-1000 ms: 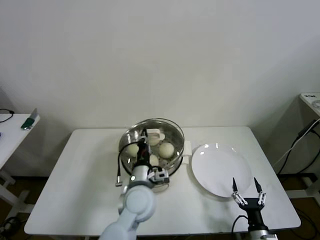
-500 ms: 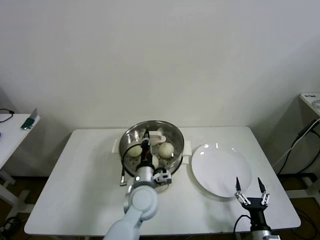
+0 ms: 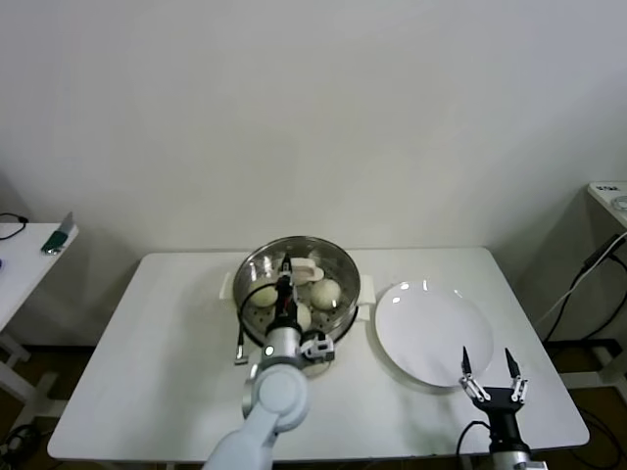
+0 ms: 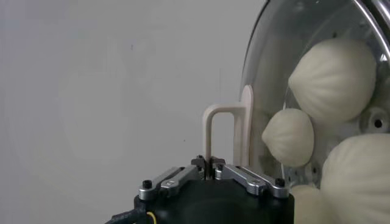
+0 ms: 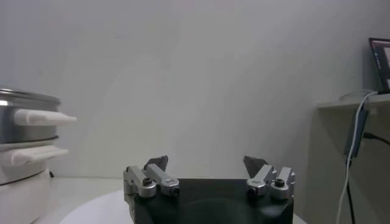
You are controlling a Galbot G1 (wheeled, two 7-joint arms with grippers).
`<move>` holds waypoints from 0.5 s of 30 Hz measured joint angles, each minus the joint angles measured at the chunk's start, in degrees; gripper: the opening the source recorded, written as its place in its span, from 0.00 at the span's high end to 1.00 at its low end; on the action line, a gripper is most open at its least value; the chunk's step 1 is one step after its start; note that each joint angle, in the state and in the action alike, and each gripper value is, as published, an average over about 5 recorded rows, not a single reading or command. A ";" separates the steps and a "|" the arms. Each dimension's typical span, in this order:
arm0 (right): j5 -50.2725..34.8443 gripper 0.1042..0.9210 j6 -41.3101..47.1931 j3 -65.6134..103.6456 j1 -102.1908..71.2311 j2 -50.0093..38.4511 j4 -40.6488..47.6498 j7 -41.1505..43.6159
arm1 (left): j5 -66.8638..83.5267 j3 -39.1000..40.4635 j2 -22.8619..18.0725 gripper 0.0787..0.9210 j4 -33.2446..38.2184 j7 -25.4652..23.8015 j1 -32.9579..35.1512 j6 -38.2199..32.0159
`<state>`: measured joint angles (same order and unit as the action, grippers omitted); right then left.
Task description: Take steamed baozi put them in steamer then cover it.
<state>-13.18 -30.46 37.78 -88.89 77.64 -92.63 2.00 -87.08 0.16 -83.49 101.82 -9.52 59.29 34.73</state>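
Observation:
The steel steamer point(image 3: 253, 268) stands on its white pot base at the table's back centre. Four cream-white baozi show inside it point(image 3: 326, 293), and also through the glass in the left wrist view point(image 4: 332, 79). The clear glass lid point(image 4: 268, 73) lies over the steamer. My left gripper point(image 3: 286, 286) is shut on the lid's white handle point(image 4: 222, 131), fingertips pinched on its loop point(image 4: 209, 167). My right gripper point(image 3: 488, 367) is open and empty near the table's front right edge, also seen in its wrist view point(image 5: 206, 164). I cannot tell if the lid rests fully on the rim.
A flat white plate point(image 3: 431, 331) lies right of the steamer, just behind my right gripper. The steamer's side handles point(image 5: 42, 117) and white base point(image 5: 18, 182) show in the right wrist view. A side table point(image 3: 20, 255) stands at far left, a cable at far right.
My left gripper has shifted slightly right with the lid, which now sits centred over the steamer. My right gripper has shifted a little to the right.

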 measured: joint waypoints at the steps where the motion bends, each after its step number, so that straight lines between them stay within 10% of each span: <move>1: 0.00 0.12 0.05 -0.02 -0.03 -0.01 -0.07 0.05 | 0.20 0.06 0.01 0.92 0.10 0.02 0.05 0.02; 15: 0.82 0.12 3.59 -0.39 0.33 -0.47 -1.51 0.31 | 5.48 0.82 2.54 0.48 6.47 -1.97 2.12 0.91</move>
<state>-12.36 -26.87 37.39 -88.56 77.17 -94.14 2.31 -81.60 0.98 -80.95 108.30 -11.49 61.41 35.64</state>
